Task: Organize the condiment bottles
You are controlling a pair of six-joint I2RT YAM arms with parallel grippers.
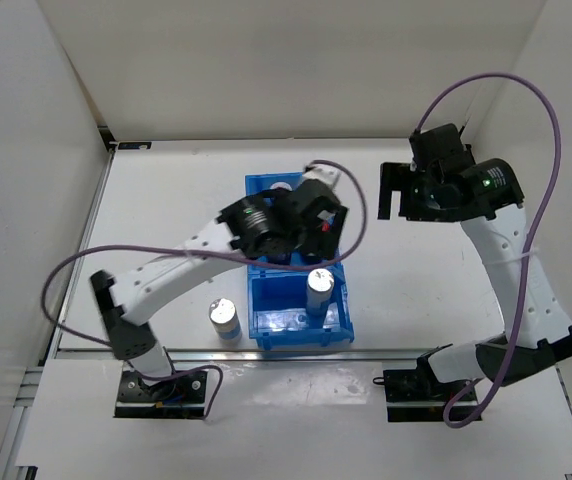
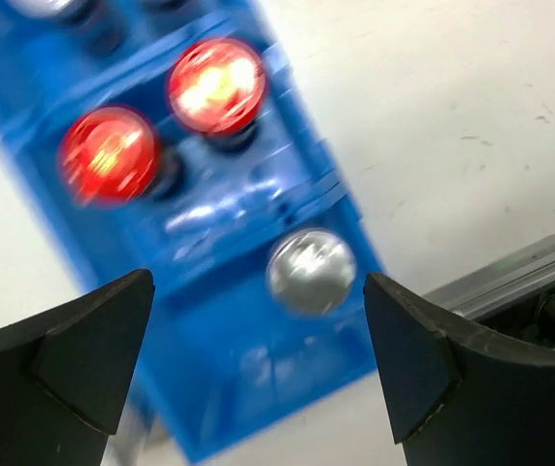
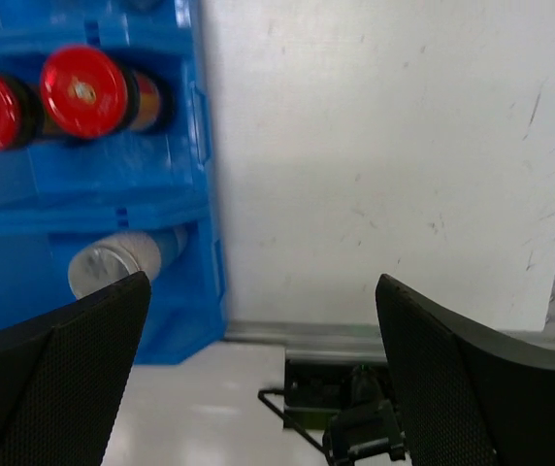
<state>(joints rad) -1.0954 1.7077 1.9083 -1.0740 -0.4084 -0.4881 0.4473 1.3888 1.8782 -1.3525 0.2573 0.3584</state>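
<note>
Fingers of my left gripper [image 2: 258, 286] are hanging spread and empty over the blue bin [image 1: 266, 335] — its near compartment is holding one silver-capped jar [image 2: 310, 271] — while the other silver-capped jar [image 1: 225, 316] is standing upright on the bench [image 1: 166, 200], just left of the bin, nearest my left arm.

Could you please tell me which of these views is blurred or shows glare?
Left wrist: the scene is motion-blurred, the red caps smeared and blown out by glare, the silver cap streaked. Right wrist: sharp, caps crisp, little glare. Top: sharp except for the motion-blurred left arm and gripper, evenly lit, a bright reflection on the bin floor.
</note>
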